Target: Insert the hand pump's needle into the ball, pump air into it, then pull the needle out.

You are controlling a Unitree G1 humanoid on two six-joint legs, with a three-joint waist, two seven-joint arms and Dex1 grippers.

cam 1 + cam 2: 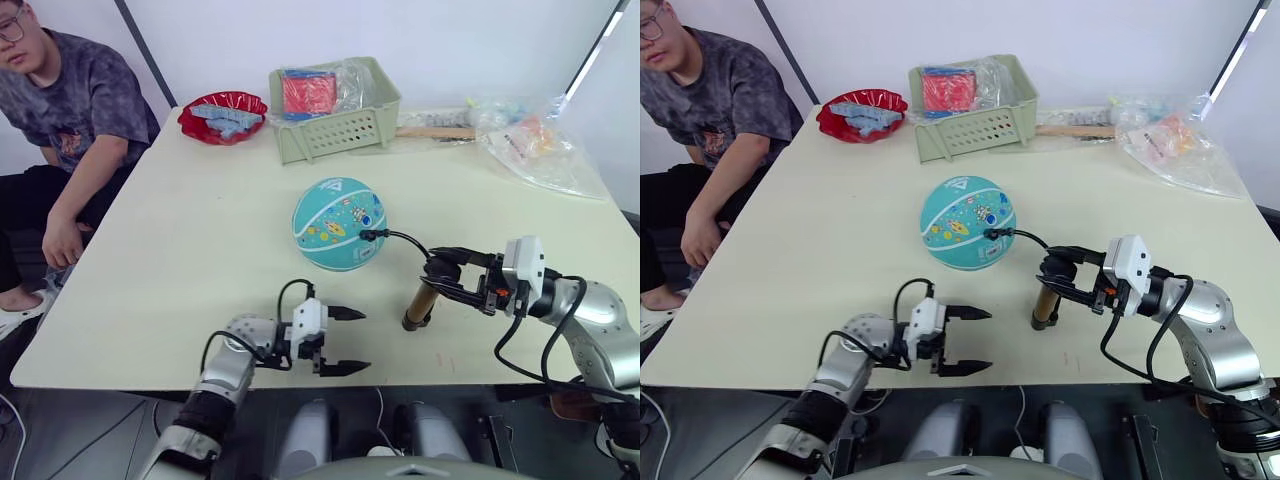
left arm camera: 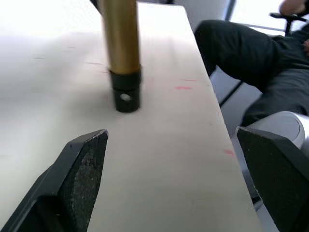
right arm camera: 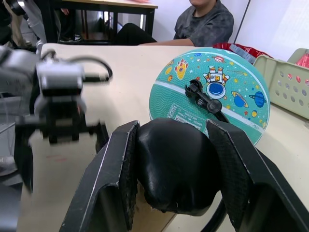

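Standing on the table (image 1: 150, 250), hand pump (image 1: 419, 304) gripped at its black top by right gripper (image 1: 447, 277).
Hose fitting sits against the ball (image 1: 338, 224) at table centre, pump at its 4 o'clock. Left gripper (image 1: 345, 341) at 6 o'clock, fingers spread wide, empty.

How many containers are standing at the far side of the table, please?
2: a red dish holding blue items at the far left, and a pale green basket beside it to its right. Clear plastic bags lie further right; anything behind them is hidden.
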